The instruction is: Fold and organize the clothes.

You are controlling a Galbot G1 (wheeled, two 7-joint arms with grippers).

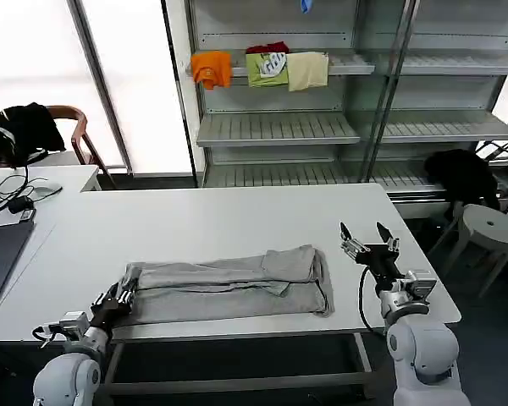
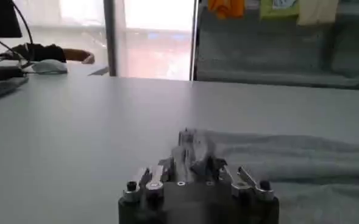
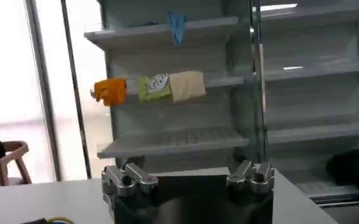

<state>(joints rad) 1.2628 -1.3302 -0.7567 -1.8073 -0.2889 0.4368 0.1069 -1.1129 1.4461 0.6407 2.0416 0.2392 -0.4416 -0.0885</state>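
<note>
Pinching one end of the limp, light grey folded cotton shirt (image 1: 229, 283), the left gripper (image 1: 123, 296) grips cloth; the right gripper (image 1: 368, 238) hovers open beside the other end, likely the next hold.

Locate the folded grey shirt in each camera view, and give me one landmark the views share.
Head view: the grey shirt lies folded lengthwise near the table's front edge, the left tool at its left end.
Left wrist view: it stretches across the table beyond the left tool, toward the picture's right.
Right wrist view: the shirt is not in this picture.
Shared landmark: the orange garment on the shelf, seen in all three views.
</note>
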